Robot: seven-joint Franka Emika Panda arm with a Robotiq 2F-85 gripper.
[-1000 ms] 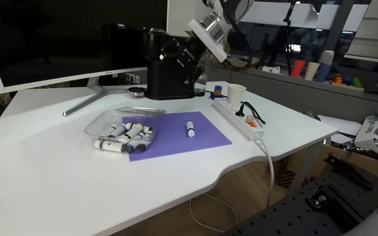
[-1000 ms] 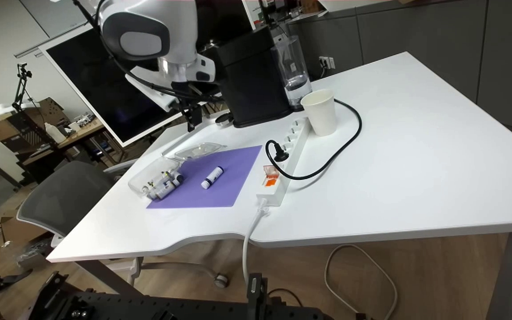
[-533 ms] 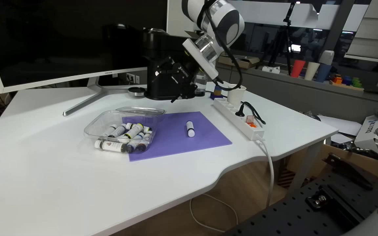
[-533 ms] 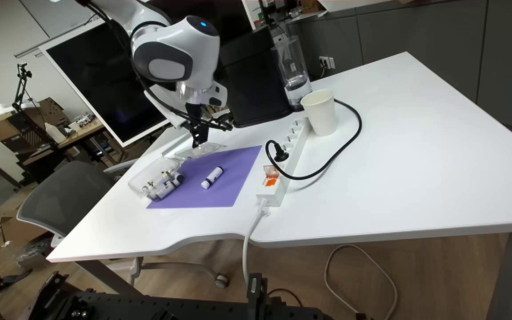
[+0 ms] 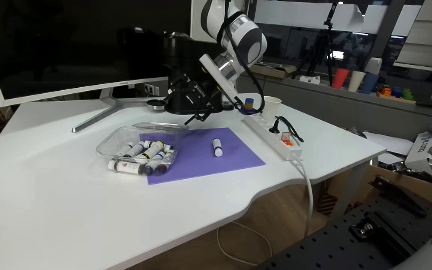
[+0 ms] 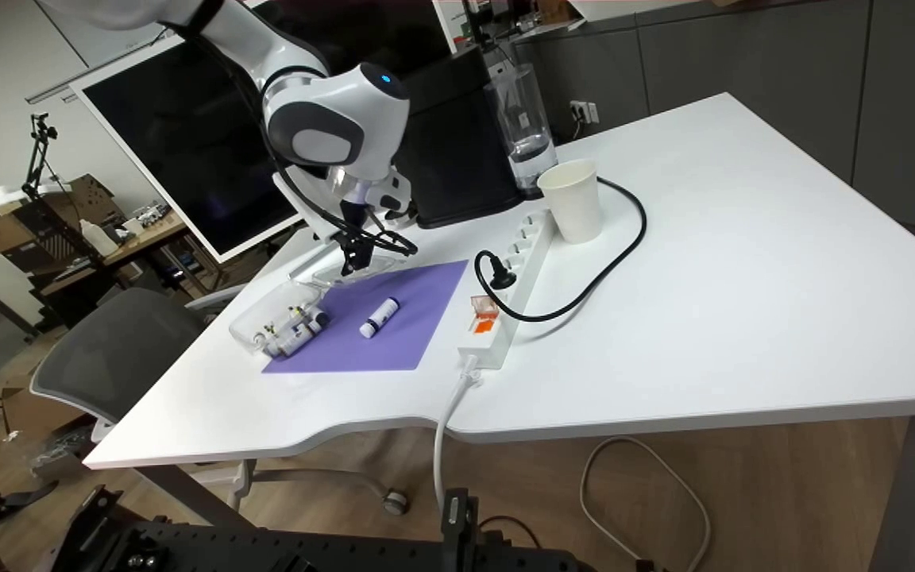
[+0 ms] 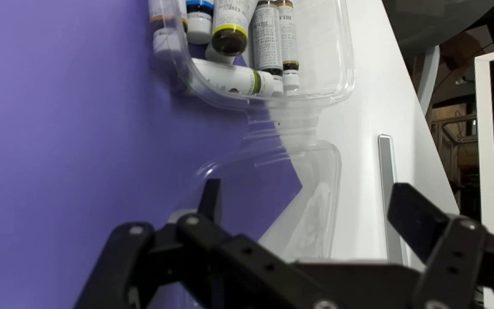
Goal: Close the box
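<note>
White desk, clear box of small bottles, lid folded outward, jaws spread wide near it, holding nothing

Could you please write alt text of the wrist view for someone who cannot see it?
A clear plastic box of small bottles stands open, its lid folded back toward the robot's widely parted jaws. Through the lid shows a corner of a purple mat on a white table.
</note>
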